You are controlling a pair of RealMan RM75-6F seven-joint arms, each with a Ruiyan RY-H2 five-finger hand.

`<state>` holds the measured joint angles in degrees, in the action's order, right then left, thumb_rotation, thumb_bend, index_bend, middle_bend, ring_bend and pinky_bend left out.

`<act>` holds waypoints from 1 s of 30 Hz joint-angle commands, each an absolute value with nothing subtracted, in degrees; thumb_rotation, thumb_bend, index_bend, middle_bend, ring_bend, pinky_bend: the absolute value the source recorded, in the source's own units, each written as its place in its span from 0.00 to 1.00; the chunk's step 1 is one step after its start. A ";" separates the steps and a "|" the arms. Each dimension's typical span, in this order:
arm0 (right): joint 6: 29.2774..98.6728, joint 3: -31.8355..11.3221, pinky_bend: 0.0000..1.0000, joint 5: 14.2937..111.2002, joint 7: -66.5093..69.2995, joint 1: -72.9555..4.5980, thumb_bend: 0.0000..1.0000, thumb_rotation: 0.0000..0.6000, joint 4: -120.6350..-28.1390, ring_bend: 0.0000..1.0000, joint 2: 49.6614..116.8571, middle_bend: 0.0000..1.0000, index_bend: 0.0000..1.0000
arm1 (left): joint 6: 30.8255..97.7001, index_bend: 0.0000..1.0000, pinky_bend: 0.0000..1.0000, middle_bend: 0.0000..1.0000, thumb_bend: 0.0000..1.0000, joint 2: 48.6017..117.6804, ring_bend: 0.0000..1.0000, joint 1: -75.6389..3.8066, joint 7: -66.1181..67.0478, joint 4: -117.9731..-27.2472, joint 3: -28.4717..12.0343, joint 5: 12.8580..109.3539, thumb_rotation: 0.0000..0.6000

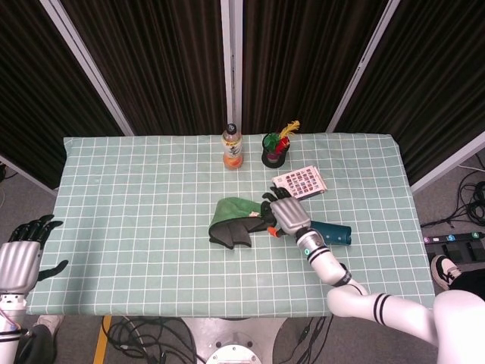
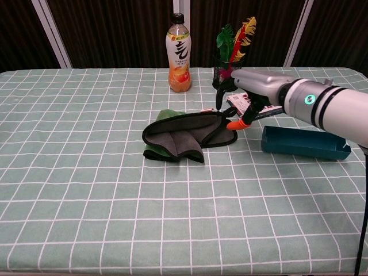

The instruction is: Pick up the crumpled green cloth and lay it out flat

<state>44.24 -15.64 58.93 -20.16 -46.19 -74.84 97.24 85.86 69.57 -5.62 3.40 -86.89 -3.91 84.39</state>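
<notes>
The crumpled green cloth (image 1: 239, 220) (image 2: 187, 135) lies bunched near the table's middle, its grey underside and black hem showing. My right hand (image 1: 283, 215) (image 2: 241, 92) hovers over the cloth's right edge, fingers spread and pointing down, holding nothing. Its orange thumb tip sits just above the cloth's right corner. My left hand (image 1: 21, 254) hangs open off the table's left front corner, seen only in the head view.
A teal box (image 2: 305, 144) (image 1: 333, 232) lies right of the cloth, partly under my right forearm. Behind stand an orange drink bottle (image 2: 179, 53), a black cup of feathers (image 2: 228, 72) and a patterned card box (image 1: 299, 182). A checked green tablecloth (image 2: 86, 190) covers the table.
</notes>
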 commanded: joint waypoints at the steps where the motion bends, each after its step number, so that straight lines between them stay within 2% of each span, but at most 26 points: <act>1: 43.72 -16.06 0.07 57.65 -20.65 -47.91 0.19 1.00 -72.20 0.00 99.84 0.16 0.40 | 85.69 0.29 0.24 0.28 0.11 69.62 0.22 -5.82 3.17 -86.66 -3.98 84.49 1.00; 5: 43.17 -16.15 0.07 56.70 -20.42 -49.51 0.23 1.00 -69.48 0.00 102.19 0.16 0.40 | 85.08 0.29 0.24 0.28 0.11 69.88 0.22 -6.32 2.64 -86.07 -3.97 84.73 1.00; 10: 43.17 -16.18 0.07 56.31 -19.96 -51.04 0.32 1.00 -66.41 0.00 104.82 0.16 0.47 | 84.68 0.29 0.24 0.28 0.11 70.15 0.22 -6.95 2.20 -85.89 -4.04 85.22 1.00; 17: 44.50 -16.52 0.07 56.70 -19.31 -52.14 0.45 1.00 -63.86 0.01 106.82 0.18 0.65 | 83.93 0.29 0.24 0.28 0.11 70.47 0.22 -7.89 0.71 -86.28 -4.33 85.53 1.00; 30: 47.64 -20.11 0.07 55.71 -20.56 -55.06 0.45 1.00 -68.52 0.01 106.75 0.19 0.66 | 73.22 0.31 0.24 0.28 0.09 73.39 0.22 -16.00 -10.77 -85.37 -7.78 83.22 1.00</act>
